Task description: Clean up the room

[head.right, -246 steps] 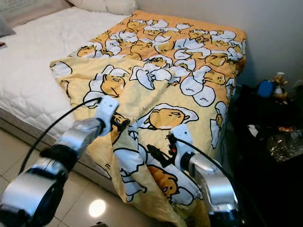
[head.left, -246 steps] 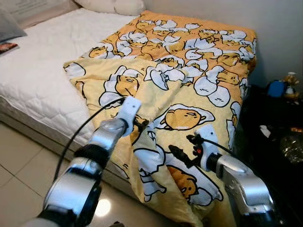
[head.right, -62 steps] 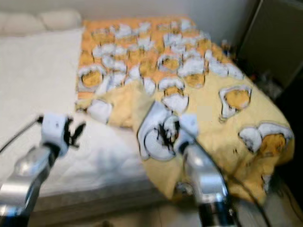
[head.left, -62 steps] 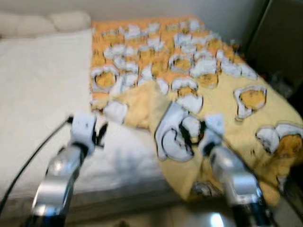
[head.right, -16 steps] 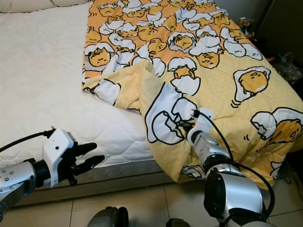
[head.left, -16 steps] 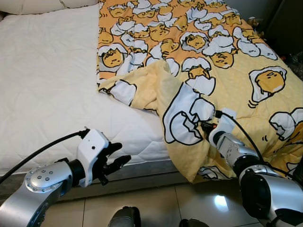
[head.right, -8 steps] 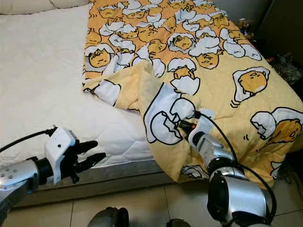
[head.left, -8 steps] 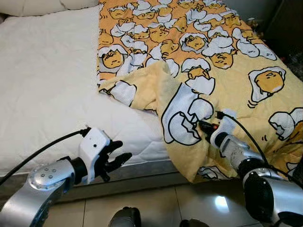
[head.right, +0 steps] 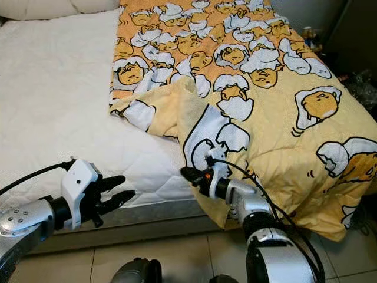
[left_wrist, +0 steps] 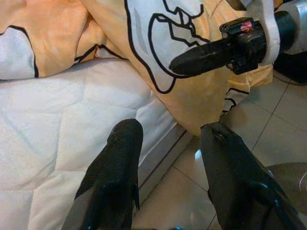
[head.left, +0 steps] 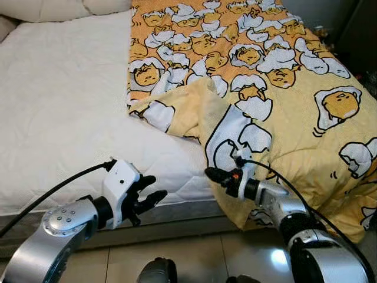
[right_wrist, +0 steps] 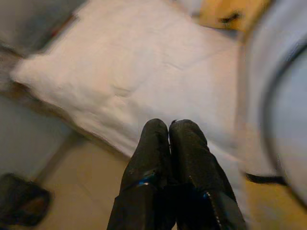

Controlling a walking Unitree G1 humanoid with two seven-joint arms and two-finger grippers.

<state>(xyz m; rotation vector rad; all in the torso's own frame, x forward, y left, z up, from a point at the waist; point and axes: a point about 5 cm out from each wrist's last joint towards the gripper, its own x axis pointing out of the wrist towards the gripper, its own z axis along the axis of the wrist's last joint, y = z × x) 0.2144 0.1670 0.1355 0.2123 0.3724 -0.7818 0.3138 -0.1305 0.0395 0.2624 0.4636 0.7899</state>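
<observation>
Yellow egg-print blanket [head.left: 283, 88] on the white mattress [head.left: 59, 112], long axis 12 to 6 o'clock.
Its folded near corner hangs over the bed's edge. The right gripper [head.right: 187, 173], fingers pressed together and empty, points toward 9 o'clock beside that corner; the left gripper [head.left: 152, 198] hovers with fingers spread.

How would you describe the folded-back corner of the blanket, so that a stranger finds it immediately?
On the white quilted mattress, a yellow cartoon-egg blanket covers the right half. At its left edge, midway down, one corner is folded over, a crumpled flap lying on the bare mattress, while the rest lies flat.
</observation>
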